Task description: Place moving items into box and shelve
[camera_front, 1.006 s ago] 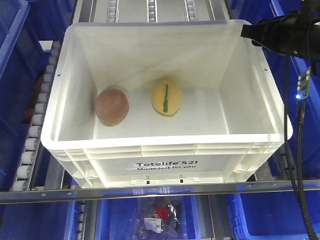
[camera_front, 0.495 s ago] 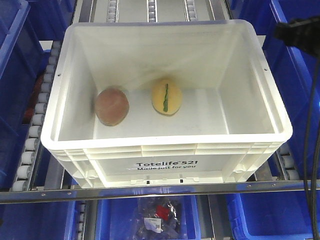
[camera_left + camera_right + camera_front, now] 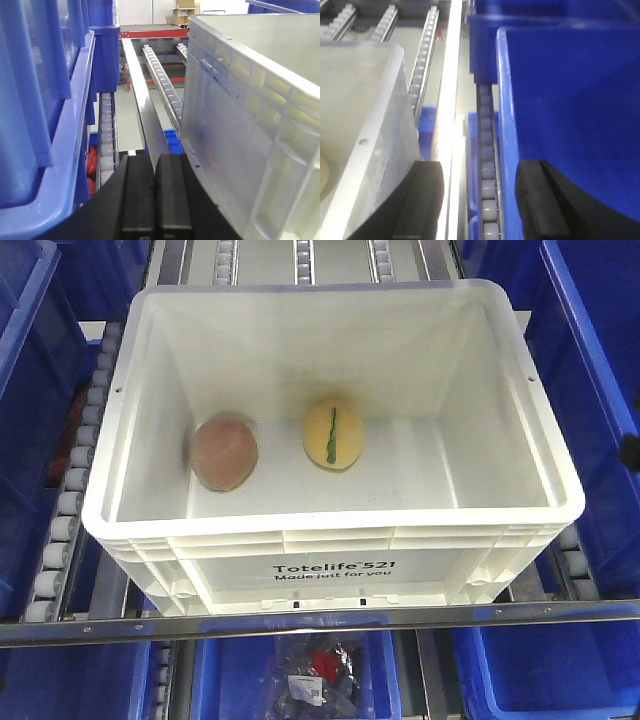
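The ball [image 3: 224, 452] and the egg [image 3: 333, 433] lie side by side in the box [image 3: 330, 540], ball left. The box sits on a roller shelf [image 3: 73, 502] between bins [image 3: 30, 370].

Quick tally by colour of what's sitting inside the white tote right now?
Pinkish-brown ball: 1
Pale yellow egg shape with green strip: 1
Total inside the white tote: 2

Bagged item [image 3: 322, 672] below box [image 3: 330, 570] blurred, partly hidden.
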Robot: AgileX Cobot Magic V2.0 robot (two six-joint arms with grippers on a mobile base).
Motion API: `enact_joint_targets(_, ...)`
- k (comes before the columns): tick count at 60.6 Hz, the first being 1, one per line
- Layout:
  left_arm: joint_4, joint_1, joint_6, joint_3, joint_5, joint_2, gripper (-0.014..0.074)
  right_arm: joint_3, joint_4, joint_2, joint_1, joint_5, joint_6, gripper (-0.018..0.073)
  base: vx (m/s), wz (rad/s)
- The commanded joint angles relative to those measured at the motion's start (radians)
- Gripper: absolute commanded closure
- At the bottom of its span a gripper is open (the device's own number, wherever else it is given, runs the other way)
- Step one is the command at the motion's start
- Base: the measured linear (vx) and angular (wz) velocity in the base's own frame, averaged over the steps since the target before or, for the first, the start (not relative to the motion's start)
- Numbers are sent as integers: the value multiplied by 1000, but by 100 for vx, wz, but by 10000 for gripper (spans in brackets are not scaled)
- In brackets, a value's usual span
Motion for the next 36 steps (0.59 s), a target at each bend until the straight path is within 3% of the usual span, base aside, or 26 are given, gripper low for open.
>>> enact_joint_targets(1, -7, 2, -2, 21, -81, -8, 603, 32, -56, -113, -6, -86, 42, 172, 0, 0)
enact_joint_targets(13, -7, 2, -2, 21, -81, -8, 603, 214, -142, -357, -5, -112, 74, 170, 0, 0)
enact_joint_targets(22, -7, 2, -2, 21, -81, -8, 603, 314, -237, -517, -3, -112, 234, 187, 0, 0)
enact_joint_targets(30, -7, 2, -2, 21, -81, -8, 603, 405, -251, -624, -3, -107, 385, 200, 0, 0)
enact_joint_targets(36, -7, 2, -2, 21, -81, -8, 603, 487, -273, -693, -3, -110, 405, 209, 0, 0)
